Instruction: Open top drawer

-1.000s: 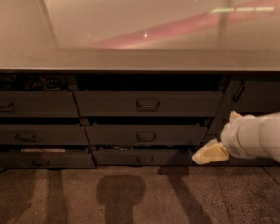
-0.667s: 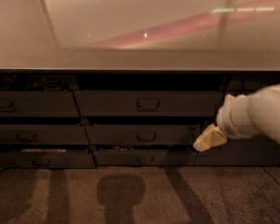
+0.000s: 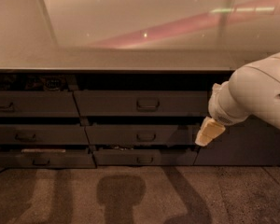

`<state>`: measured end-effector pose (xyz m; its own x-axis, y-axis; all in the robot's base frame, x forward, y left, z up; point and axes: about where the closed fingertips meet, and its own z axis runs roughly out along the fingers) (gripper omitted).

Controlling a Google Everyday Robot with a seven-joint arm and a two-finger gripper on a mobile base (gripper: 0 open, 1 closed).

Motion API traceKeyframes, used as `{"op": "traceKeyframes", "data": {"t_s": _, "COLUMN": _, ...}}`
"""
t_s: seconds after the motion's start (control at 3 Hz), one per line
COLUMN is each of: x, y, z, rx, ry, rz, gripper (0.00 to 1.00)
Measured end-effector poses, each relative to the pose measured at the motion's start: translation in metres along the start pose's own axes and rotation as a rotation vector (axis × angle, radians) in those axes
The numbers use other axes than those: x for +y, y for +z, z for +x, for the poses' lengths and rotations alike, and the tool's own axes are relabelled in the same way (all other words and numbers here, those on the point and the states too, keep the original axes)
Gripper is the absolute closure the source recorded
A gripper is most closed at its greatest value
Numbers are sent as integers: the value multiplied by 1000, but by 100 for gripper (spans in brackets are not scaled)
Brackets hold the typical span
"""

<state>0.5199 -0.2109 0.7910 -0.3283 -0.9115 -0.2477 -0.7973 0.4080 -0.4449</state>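
My gripper (image 3: 209, 132), open or closed I cannot tell, hangs by the right end of the drawers, so I should swing it left and up to the handle (image 3: 148, 104) centred on the top drawer (image 3: 130, 103), then pull straight out.

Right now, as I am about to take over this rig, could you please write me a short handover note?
Gripper: off the right end of the middle drawer, touching no handle.
Top drawer: just under the counter, centre bank. Its loop handle is up and to the left of the gripper, untouched.
Done: nothing on the drawer itself; it does not look pulled out.
Left: bring the gripper to the handle, grip it and pull the drawer out.
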Motion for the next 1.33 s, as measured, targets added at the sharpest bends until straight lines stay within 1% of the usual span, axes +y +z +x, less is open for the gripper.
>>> {"op": "traceKeyframes", "data": {"t_s": 0.33, "x": 0, "y": 0, "z": 0, "rx": 0, "ry": 0, "rz": 0, "gripper": 0}}
{"op": "traceKeyframes", "data": {"t_s": 0.67, "x": -1, "y": 15, "z": -7, "rx": 27, "ry": -13, "rz": 24, "gripper": 0}}
{"op": "traceKeyframes", "data": {"t_s": 1.0, "x": -9, "y": 37, "z": -23, "rx": 86, "ry": -52, "rz": 64, "gripper": 0}}
{"op": "traceKeyframes", "data": {"t_s": 1.33, "x": -14, "y": 49, "z": -44, "rx": 142, "ry": -129, "rz": 108, "gripper": 0}}
